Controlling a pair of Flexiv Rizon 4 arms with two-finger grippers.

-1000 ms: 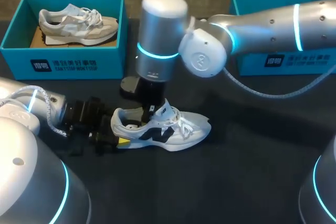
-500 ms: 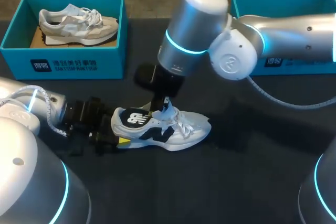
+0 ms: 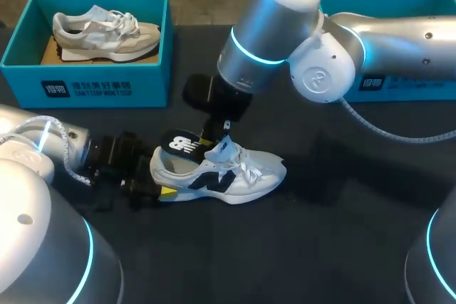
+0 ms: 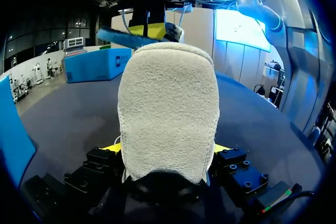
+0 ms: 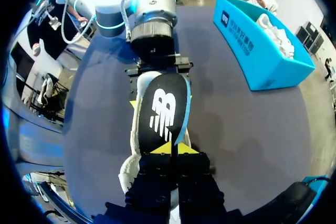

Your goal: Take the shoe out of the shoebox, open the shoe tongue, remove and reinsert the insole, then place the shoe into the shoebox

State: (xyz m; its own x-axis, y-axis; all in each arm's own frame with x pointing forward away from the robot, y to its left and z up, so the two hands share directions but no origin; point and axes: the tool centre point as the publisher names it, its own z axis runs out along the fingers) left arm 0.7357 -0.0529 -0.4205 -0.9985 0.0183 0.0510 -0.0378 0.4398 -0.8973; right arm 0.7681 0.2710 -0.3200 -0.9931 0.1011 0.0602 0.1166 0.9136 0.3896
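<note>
Dark cloth covers the table (image 3: 342,247), and the shoe (image 3: 242,176) lies on its sole near the middle, toe toward the robot's right. The left claw (image 4: 167,150) has closed on the heel from both sides, its yellow tips pressed against the padded collar. The right claw (image 5: 172,149) comes down from above, fingers pinched nearly together on the insole (image 3: 182,144). The insole's heel end is already up above the collar, tilted, while the front looks to be inside under the tongue, though I can't see how much.

From where I stand, this is the pull-out step. To do it cleanly I'd draw the insole up and back toward the heel, along the shoe's length, not straight up. A straight lift would likely fold it or drag the shoe. The left grip must hold firm — that heel is soft and could slip. The pinch is thin, so go slow.
</note>
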